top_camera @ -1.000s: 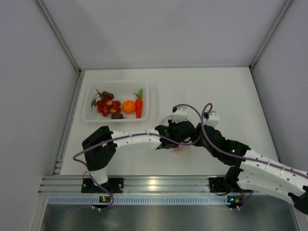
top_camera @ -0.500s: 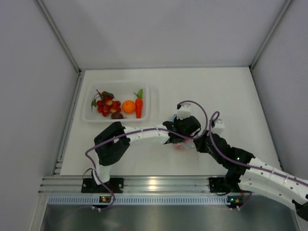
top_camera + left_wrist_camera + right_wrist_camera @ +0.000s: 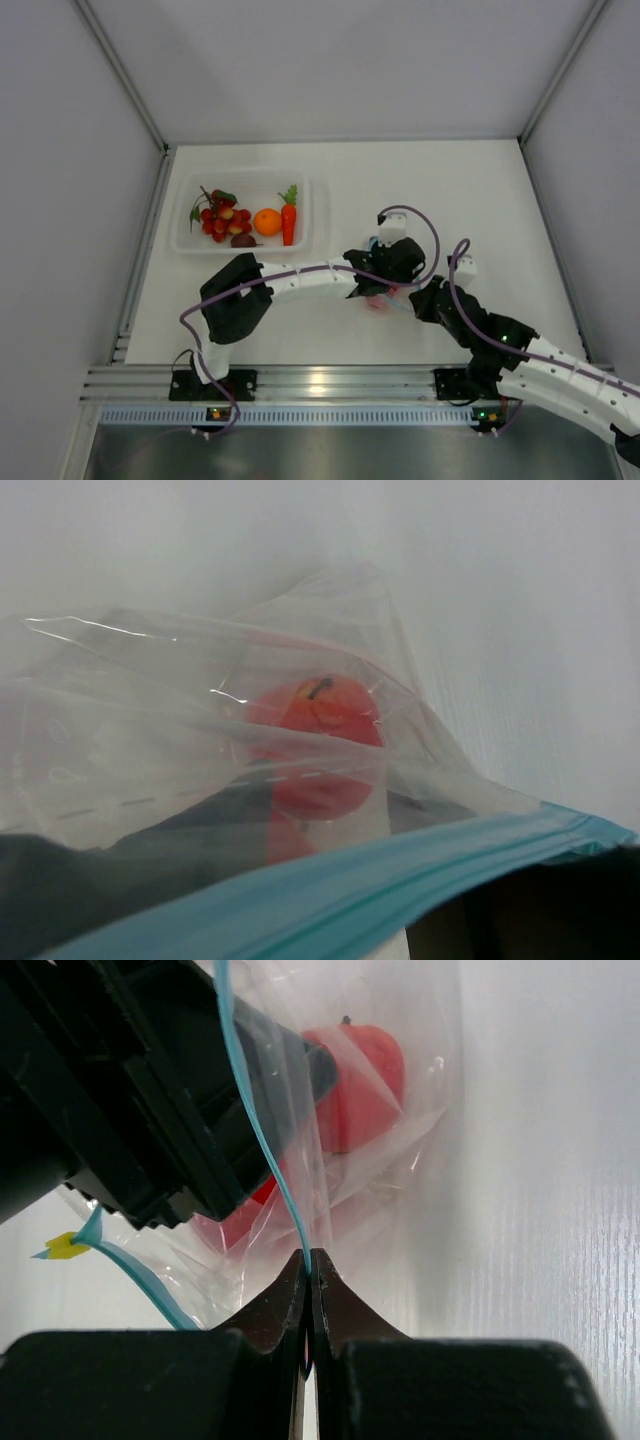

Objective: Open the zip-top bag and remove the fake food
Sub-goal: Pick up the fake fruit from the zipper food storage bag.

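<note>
The zip-top bag [image 3: 388, 299] lies on the white table between the two arms, clear plastic with a teal zip strip [image 3: 350, 890]. A red round fake fruit [image 3: 325, 715] sits inside it, also seen in the right wrist view [image 3: 365, 1075]. My right gripper [image 3: 310, 1260] is shut on the bag's teal edge [image 3: 265, 1150]. My left gripper [image 3: 385, 283] is at the bag's mouth with its jaws apart, and one finger [image 3: 305, 1060] reaches inside toward the fruit. In the left wrist view its fingers show only as dark shapes through the plastic.
A rigid clear tray [image 3: 180, 232] at the back left holds a red berry cluster [image 3: 218, 218], an orange [image 3: 267, 221], a carrot [image 3: 289, 222] and a small dark piece [image 3: 243, 240]. White walls close in the table. A metal rail [image 3: 320, 382] runs along the near edge.
The left gripper moved right and its jaws spread inside the bag's mouth. The right gripper pulled back toward the near right, still holding the teal edge.
</note>
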You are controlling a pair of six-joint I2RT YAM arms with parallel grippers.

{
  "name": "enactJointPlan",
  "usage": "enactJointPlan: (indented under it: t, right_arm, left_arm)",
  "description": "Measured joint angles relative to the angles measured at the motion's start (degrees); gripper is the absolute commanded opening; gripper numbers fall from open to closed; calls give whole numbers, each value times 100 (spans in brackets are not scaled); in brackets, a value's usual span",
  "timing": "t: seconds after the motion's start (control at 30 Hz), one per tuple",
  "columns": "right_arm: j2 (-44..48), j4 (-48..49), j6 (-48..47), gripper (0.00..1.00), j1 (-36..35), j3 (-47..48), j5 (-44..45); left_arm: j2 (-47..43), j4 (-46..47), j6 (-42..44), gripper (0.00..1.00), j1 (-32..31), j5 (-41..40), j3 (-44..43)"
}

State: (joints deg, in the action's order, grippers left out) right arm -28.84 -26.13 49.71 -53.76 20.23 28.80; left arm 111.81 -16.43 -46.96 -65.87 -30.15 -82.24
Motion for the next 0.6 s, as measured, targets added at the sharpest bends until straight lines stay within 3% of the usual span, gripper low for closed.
enactJointPlan:
  t: [0.23,0.33,0.47,0.5,0.6]
  right_arm:
    - [267,-186,4,0,0,0,35]
    - [411,-249,4,0,4,0,96]
    - [551,-302,4,0,20,0,120]
    - [560,-310,4,0,26,0,140]
    - [560,-328,4,0,31,0,151]
  left_arm:
    - [586,131,-63,58,-31,92,-358]
    - [855,131,-48,67,-31,92,-710]
    - [1119,157,-24,68,-33,94,-901]
    - [1145,170,-20,73,-33,98,-938]
    - [1222,168,17,72,-33,166,-966]
